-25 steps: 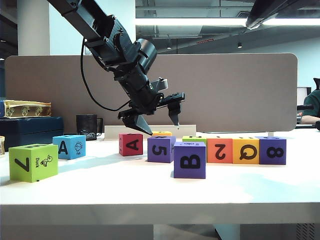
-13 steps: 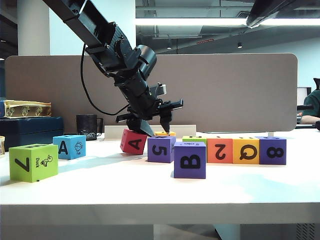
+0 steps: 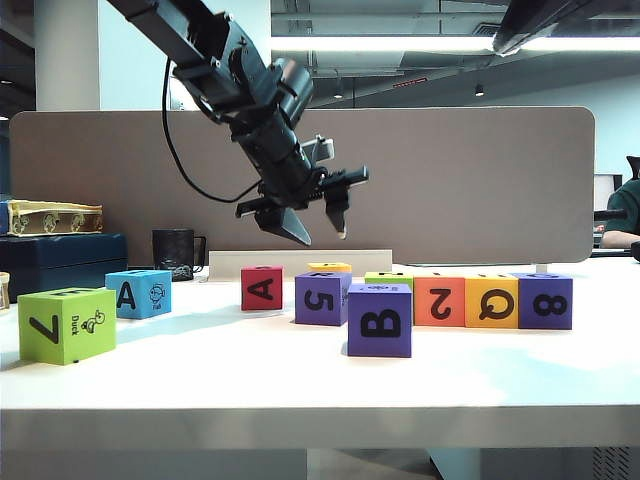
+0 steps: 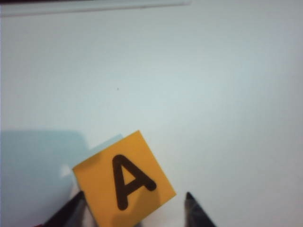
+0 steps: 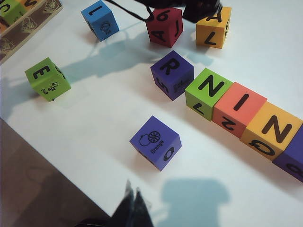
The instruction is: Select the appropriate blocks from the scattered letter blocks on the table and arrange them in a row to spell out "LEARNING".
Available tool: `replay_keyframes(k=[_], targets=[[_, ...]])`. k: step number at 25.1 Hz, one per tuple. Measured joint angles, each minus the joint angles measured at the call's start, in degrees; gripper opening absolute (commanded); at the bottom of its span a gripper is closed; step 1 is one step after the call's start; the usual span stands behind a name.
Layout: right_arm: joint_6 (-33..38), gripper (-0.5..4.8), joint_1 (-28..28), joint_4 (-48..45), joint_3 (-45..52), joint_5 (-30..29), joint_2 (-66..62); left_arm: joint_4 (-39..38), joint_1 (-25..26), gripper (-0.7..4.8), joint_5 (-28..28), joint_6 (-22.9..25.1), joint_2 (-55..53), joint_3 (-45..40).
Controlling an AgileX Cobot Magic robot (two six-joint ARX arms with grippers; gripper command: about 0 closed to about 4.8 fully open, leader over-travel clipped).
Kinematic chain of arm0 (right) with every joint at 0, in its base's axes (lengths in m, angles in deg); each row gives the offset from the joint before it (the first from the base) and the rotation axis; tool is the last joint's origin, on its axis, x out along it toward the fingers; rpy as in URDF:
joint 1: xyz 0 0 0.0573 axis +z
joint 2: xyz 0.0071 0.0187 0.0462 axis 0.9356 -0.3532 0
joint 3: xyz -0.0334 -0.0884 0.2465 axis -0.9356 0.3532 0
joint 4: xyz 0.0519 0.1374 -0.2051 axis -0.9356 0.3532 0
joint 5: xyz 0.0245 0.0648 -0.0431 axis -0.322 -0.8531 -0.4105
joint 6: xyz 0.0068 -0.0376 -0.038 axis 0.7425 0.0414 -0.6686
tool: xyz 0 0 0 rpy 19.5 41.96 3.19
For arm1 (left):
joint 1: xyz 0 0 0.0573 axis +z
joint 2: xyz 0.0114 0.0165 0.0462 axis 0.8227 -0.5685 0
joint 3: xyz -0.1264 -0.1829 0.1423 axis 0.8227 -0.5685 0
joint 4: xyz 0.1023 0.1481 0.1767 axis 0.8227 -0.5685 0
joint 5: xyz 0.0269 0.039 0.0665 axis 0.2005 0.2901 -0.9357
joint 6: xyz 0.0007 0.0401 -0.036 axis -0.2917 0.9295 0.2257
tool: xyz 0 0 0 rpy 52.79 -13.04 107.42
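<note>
Far left on the table [image 3: 250,370], the green E block [image 5: 47,78] waits unplaced. The left gripper [image 3: 321,236] hangs spread and empty above the yellow A block [image 4: 123,182]. The purple R block [image 5: 172,74] sits near the N-I-N row starting at the green N block [image 5: 208,92]. L, E and A look outstanding. The right gripper [image 5: 135,208], pinched closed on nothing, hovers over the front edge.

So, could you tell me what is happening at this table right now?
The robot is spelling LEARNING with letter blocks. The left tool hangs open and empty above the yellow A block, at the back of the table. Blocks N, I, N, G stand in a row, with the purple R block just beside them. The right tool is shut, hovering over the table's front edge.
</note>
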Motion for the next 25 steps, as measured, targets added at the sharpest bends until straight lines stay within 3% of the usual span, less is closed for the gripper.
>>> replay_keyframes(k=[3,13,17,25], targets=[[0.00,-0.02,0.00,0.00,0.00,0.00,0.00,-0.76,0.04,4.06,-0.02,-0.13,-0.20,-0.09],[0.00,-0.02,0.00,0.02,0.00,-0.07,0.00,-0.26,-0.09,4.27,-0.33,-7.69,-0.42,-0.09],[0.00,-0.02,0.00,0.00,0.00,-2.27,0.00,-0.50,-1.31,4.28,-3.17,-7.96,-0.79,-0.04],[0.00,-0.02,0.00,0.02,0.02,-2.67,0.00,-1.86,-1.62,4.27,-3.54,-7.76,-3.10,0.04]])
